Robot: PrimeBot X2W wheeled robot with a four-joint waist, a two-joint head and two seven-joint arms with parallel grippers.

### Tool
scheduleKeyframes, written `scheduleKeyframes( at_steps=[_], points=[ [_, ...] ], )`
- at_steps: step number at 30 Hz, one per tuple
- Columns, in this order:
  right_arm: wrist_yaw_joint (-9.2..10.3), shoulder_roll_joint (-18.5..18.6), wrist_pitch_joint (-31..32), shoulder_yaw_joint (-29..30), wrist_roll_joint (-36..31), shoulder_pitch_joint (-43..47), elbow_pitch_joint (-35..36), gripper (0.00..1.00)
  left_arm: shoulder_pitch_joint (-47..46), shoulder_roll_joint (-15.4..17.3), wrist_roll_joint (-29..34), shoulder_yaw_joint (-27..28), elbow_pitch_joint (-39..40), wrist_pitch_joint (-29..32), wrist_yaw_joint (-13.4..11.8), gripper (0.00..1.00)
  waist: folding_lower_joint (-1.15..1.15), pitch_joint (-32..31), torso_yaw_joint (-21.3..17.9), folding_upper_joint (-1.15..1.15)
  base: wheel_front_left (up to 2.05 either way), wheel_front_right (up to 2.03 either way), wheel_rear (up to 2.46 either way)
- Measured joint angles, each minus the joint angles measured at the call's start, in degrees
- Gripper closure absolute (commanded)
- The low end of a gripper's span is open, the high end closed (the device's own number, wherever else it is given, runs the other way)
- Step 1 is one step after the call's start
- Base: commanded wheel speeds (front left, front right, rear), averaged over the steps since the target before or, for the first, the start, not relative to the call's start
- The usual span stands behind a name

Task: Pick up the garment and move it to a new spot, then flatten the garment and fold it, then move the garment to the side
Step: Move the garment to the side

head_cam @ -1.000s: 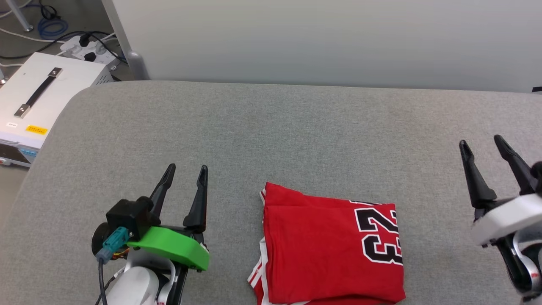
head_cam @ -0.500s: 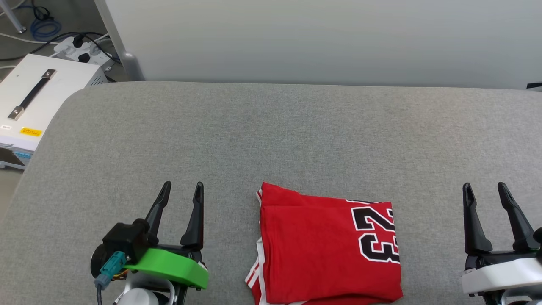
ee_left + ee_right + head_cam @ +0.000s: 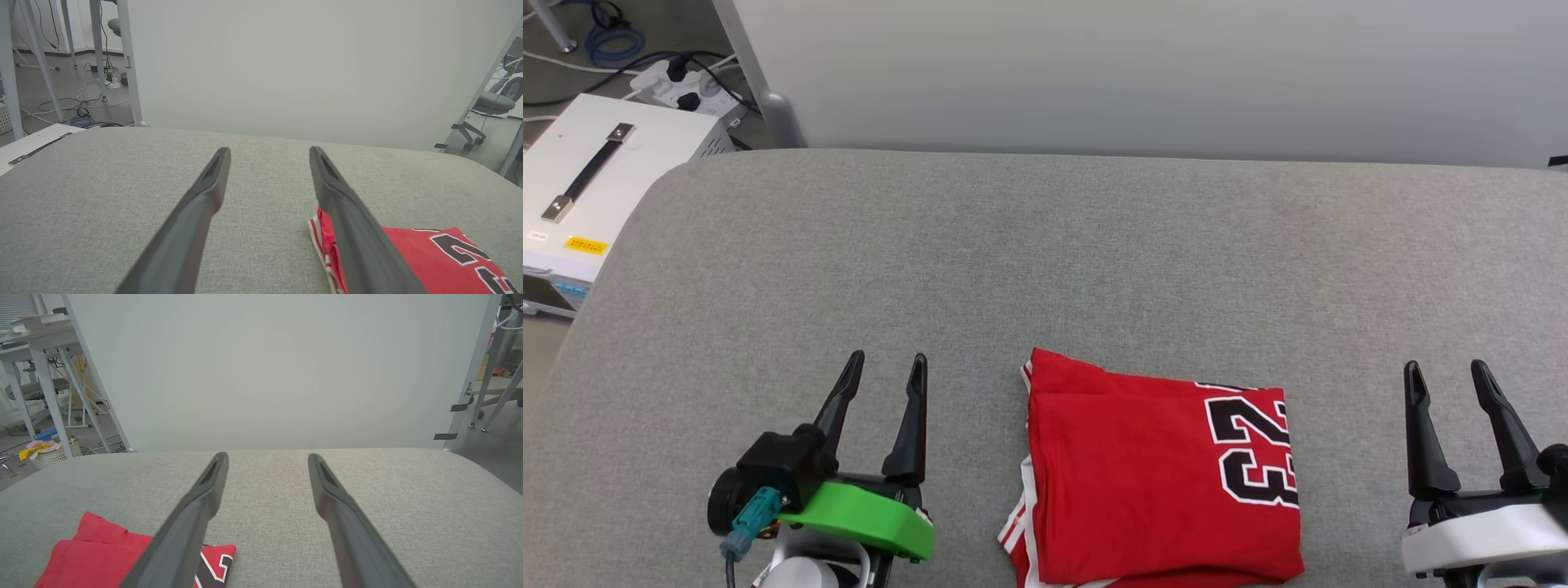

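Note:
The garment (image 3: 1143,482) lies folded into a red rectangle on the grey table (image 3: 1045,261), near the front edge, with a black "23" facing up at its right side and striped white trim at its lower left. My left gripper (image 3: 886,363) stands open to the left of it, apart from the cloth. My right gripper (image 3: 1445,371) stands open well to the right, nothing between its fingers. The left wrist view shows the garment (image 3: 441,257) at lower right past the open left gripper (image 3: 269,151). In the right wrist view the garment (image 3: 94,555) is at lower left beside the open right gripper (image 3: 267,457).
A white case with a black handle (image 3: 596,180) sits on the floor off the table's left corner, with a power strip and cables (image 3: 678,82) behind it. A pale wall panel (image 3: 1143,73) rises along the table's far edge.
My right gripper has dropped lower and nearer the front edge. The left gripper shifted slightly lower too. The garment has stayed put.

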State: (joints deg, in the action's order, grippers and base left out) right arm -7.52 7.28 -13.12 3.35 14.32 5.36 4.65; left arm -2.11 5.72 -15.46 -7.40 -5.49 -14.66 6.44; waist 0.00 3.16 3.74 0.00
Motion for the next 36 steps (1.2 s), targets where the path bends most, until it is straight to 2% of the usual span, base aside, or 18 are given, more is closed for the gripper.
scheduleKeyframes(
  at_steps=[7, 11, 14, 19, 22, 26, 30, 36],
  points=[
    [0.0, 0.13, 1.12, -0.46, 0.12, 0.0, -0.71, 0.0, -0.01, -0.66, 0.94, 0.15, -0.63, 0.0, 0.46, 0.0, 0.0, 0.37, 0.21, 0.0, 0.0, 0.0, 0.0],
    [0.0, 1.05, 5.03, -2.16, 1.53, 0.01, -1.31, 0.0, -0.05, -0.85, 0.98, 0.14, -0.81, 0.0, 0.64, 0.0, 0.0, 0.85, 0.36, 0.0, 0.0, 0.0, 0.0],
    [0.0, 2.52, 12.17, -3.63, 2.59, 0.01, -1.83, 0.0, -0.12, -0.92, 1.59, -0.15, -1.23, 0.0, 0.83, 0.0, 0.0, 1.35, 0.58, 0.0, 0.0, 0.0, 0.0],
    [0.01, 4.15, 27.46, -5.3, 7.12, -0.25, -0.85, 0.0, -0.49, -0.89, 2.12, -0.64, -1.92, 0.0, 0.88, 0.0, 0.0, 2.66, 1.05, 0.0, 0.0, 0.0, 0.0],
    [0.01, 3.98, 35.98, -5.73, 9.8, -1.46, -0.11, 0.0, -1.18, -0.87, 2.12, -1.22, -2.23, 0.0, 0.88, 0.0, 0.0, 3.62, 1.43, 0.0, 0.0, 0.0, 0.0],
    [0.01, 3.23, 47.25, -5.77, 10.27, -3.37, -0.15, 0.0, -2.52, -0.87, 2.12, -1.99, -2.42, 0.0, 0.88, 0.0, 0.0, 4.97, 2.34, 0.0, 0.0, 0.0, 0.0],
    [0.01, 1.14, 54.31, -5.06, 9.38, -4.54, -1.38, 0.0, -3.56, -0.87, 2.11, -2.47, -2.59, 0.0, 0.88, 0.0, 0.0, 6.12, 3.62, 0.0, 0.0, 0.0, 0.0],
    [0.01, -0.99, 57.55, -4.91, 8.44, -6.8, -4.54, 0.0, -4.47, -0.88, 2.11, -2.71, -2.68, 0.0, 0.88, 0.0, 0.0, 7.72, 5.6, 0.0, 0.0, 0.0, 0.0]
  ],
)
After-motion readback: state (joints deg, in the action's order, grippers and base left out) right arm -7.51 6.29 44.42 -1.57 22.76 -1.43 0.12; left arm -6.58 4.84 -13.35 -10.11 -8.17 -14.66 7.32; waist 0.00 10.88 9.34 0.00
